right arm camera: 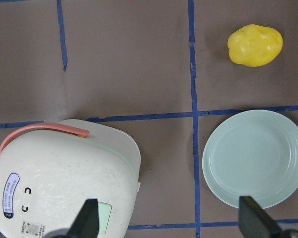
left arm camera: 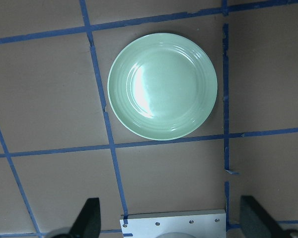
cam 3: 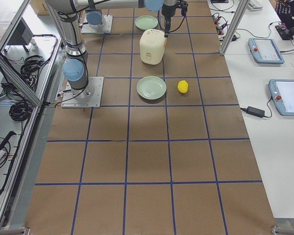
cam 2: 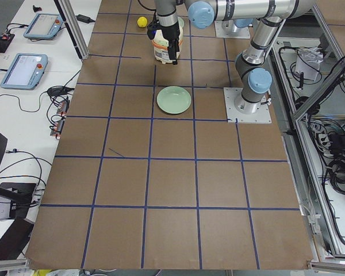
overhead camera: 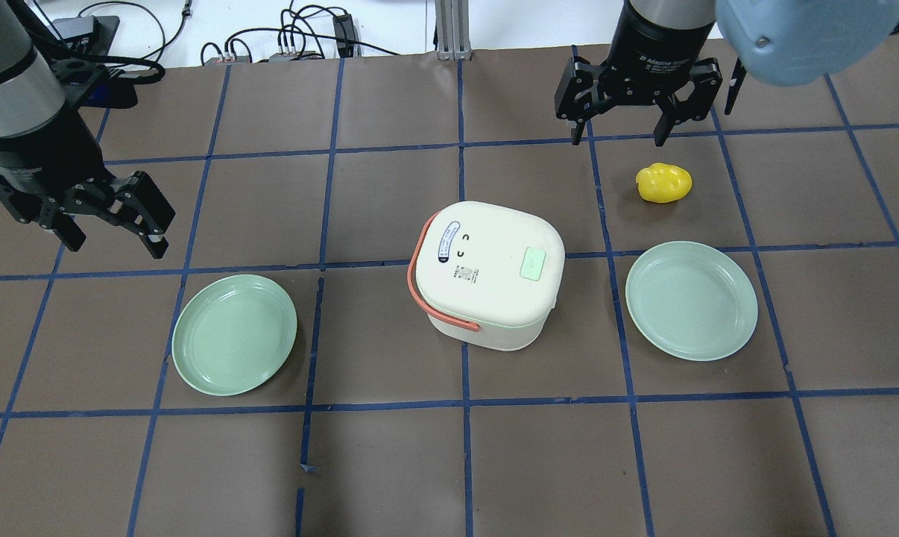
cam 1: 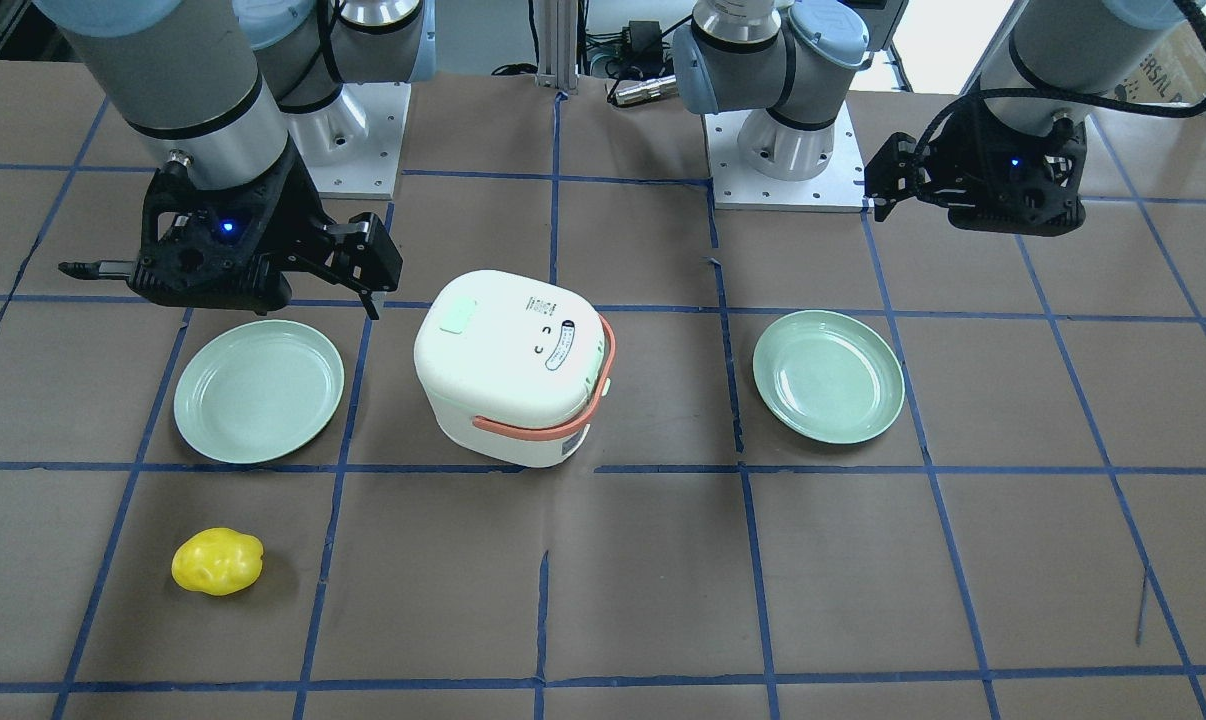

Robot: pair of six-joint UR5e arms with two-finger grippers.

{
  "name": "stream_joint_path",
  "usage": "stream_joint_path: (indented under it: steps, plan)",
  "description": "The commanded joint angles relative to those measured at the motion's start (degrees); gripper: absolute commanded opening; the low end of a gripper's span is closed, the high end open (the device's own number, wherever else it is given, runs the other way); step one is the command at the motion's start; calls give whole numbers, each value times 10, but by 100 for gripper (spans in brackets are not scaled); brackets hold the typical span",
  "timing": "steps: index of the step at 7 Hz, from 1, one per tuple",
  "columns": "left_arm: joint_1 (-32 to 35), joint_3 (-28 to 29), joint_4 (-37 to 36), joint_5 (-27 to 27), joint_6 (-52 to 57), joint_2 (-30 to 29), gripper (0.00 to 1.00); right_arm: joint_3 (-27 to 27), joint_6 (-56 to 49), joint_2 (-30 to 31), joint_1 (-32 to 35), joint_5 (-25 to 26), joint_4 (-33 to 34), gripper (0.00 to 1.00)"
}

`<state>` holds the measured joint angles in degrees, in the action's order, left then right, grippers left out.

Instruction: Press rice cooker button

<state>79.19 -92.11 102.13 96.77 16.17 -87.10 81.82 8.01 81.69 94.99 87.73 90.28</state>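
Observation:
The white rice cooker point(overhead camera: 490, 272) stands mid-table with its lid shut, a salmon-orange handle band point(overhead camera: 417, 287) and a mint-green button point(overhead camera: 532, 263) on the lid; the inner pot is hidden. It also shows in the front view point(cam 1: 513, 370) and the right wrist view point(right arm camera: 64, 178). My left gripper point(overhead camera: 114, 237) is open and empty, raised over the table far to the cooker's left. My right gripper point(overhead camera: 619, 136) is open and empty, raised beyond the cooker's right side. Its fingers point(right arm camera: 89, 218) frame the cooker's corner and a plate.
Two mint-green plates lie either side of the cooker, one on the left point(overhead camera: 234, 333) and one on the right point(overhead camera: 691, 300). A yellow potato-like object point(overhead camera: 664, 183) lies past the right plate. The left wrist view looks down on the left plate point(left arm camera: 162, 92).

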Motion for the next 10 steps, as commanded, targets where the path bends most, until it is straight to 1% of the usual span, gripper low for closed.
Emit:
stream_joint_path:
  steps: [1,4,6,7,8,9,10]
  plan:
    - [0,0,0,0,0,0,100,0,1,1,0,0,0,100]
    - [0,0,0,0,0,0,100,0,2,4,6,0,0,100]
    - [0,0,0,0,0,0,100,-1,48,4,19,-4,-8,100]
    - [0,0,0,0,0,0,100,3,78,-1,41,-4,-7,100]
    - [0,0,0,0,0,0,100,27,104,6,62,-6,-3,97]
    - [0,0,0,0,0,0,100,62,106,8,73,-6,29,94]
    - [0,0,0,0,0,0,100,96,106,23,75,-6,59,86]
